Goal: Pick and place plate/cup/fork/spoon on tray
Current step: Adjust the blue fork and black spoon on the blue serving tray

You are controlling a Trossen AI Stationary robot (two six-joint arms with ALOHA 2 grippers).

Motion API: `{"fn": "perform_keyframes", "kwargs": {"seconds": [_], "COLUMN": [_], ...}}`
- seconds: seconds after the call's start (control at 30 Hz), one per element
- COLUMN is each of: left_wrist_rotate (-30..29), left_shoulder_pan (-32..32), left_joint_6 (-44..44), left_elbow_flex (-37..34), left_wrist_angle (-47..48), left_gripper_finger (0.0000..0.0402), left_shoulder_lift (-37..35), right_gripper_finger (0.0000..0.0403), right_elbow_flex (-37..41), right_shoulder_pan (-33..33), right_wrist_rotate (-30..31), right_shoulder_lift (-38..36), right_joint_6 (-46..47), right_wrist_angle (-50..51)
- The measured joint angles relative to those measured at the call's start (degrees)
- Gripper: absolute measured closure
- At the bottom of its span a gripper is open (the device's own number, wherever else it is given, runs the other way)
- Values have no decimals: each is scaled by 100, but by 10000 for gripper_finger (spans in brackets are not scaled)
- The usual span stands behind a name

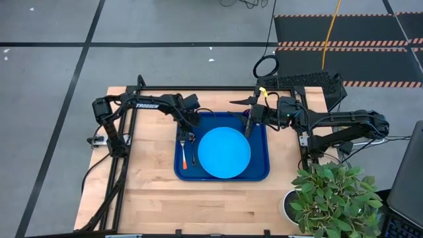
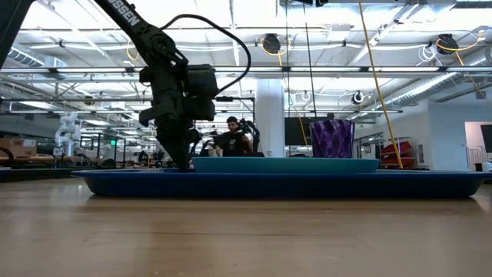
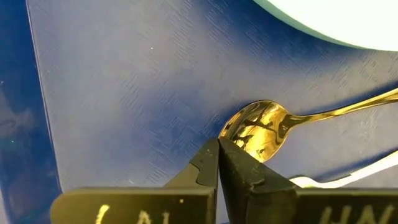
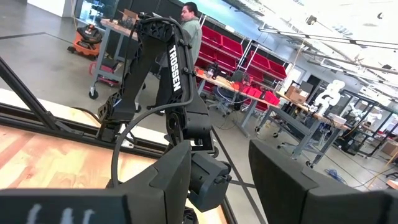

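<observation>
The dark-blue tray [image 1: 258, 173] lies mid-table with the sky-blue plate [image 1: 223, 152] flat on it. The fork [image 1: 184, 156] and the spoon [image 1: 193, 153] lie side by side on the tray floor left of the plate. The purple cup [image 2: 332, 138] stands upright on the tray. In the high view it is mostly hidden under my right gripper [image 1: 249, 124], which is open [image 4: 221, 186] at the tray's far right corner. My left gripper [image 1: 189, 136] is shut, its tips [image 3: 219, 148] low over the spoon's bowl [image 3: 261, 127]. My left gripper's shut fingertips [image 3: 233, 158] come from above and stand at the rim of the spoon's bowl [image 3: 239, 134]. I cannot tell whether they touch it. The spoon lies flat on the tray floor, its handle [image 3: 348, 109] running off beside the plate.
A potted plant [image 1: 334, 195] stands at the table's near right corner. A dark keyboard-like block [image 1: 304, 82] lies at the far right edge. The fork's tines [image 3: 323, 182] lie close beside the spoon's bowl. A person [image 4: 189, 25] is in the room behind.
</observation>
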State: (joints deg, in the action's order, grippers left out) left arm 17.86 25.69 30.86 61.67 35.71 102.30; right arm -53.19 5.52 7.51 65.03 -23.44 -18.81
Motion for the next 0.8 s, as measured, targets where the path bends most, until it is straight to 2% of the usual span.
{"fn": "perform_keyframes", "kwargs": {"seconds": [0.23,0.5,0.8], "left_wrist_rotate": [-1,-12,-12], "left_shoulder_pan": [0,0,0], "left_joint_6": [42,-63,-58], "left_elbow_flex": [0,0,0], "left_wrist_angle": [-143,-81,28], "left_gripper_finger": [398,367,366], "left_shoulder_lift": [0,0,0], "right_gripper_finger": [245,245,245], "right_elbow_flex": [0,0,0], "right_shoulder_pan": [0,0,2], "right_wrist_rotate": [0,0,20], "right_shoulder_lift": [-2,0,-2], "right_joint_6": [0,1,0], "right_wrist_angle": [2,2,20]}}
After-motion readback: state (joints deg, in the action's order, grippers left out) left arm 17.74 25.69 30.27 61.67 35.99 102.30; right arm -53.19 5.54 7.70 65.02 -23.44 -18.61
